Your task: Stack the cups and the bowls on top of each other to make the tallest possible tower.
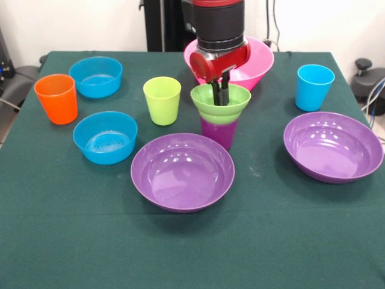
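The purple cup point(219, 133) stands upright at the table's middle with the small ribbed green bowl point(233, 109) seated on its mouth. My gripper point(220, 101) reaches down from above with both black fingers close together inside the green bowl. The big pink bowl point(260, 63) sits right behind it, partly hidden by the arm. One wide purple bowl point(182, 171) lies in front of the cup, the other point(332, 146) at the right. Two blue bowls point(95, 76) point(105, 137), the orange cup point(56, 98) and the lime green cup point(162, 100) stand at the left. The light blue cup point(314, 87) stands at the right.
Everything stands on a dark green cloth-covered table point(192, 247). The lime green cup is a short gap to the left of the purple cup. The near purple bowl almost touches the cup's base.
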### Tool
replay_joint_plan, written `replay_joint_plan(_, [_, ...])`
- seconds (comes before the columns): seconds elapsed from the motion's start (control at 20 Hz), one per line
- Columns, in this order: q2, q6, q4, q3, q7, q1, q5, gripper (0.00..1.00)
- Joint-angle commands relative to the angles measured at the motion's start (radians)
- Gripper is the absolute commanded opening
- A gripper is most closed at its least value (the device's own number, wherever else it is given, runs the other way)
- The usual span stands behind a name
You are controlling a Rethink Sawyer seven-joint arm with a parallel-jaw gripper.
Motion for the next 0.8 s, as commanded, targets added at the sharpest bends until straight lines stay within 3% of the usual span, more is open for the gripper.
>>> replay_joint_plan(0.05, [0.02, 0.104, -0.051, -0.009, -0.078, 0.016, 0.019, 0.0])
replay_joint_plan(0.1, [-0.002, 0.022, -0.061, -0.057, -0.009, 0.058, -0.058, 0.0])
replay_joint_plan(0.15, [-0.009, 0.055, -0.077, -0.076, -0.019, 0.079, -0.075, 0.0])
replay_joint_plan(0.8, [0.016, 0.017, -0.115, -0.169, -0.002, 0.138, -0.136, 0.0])
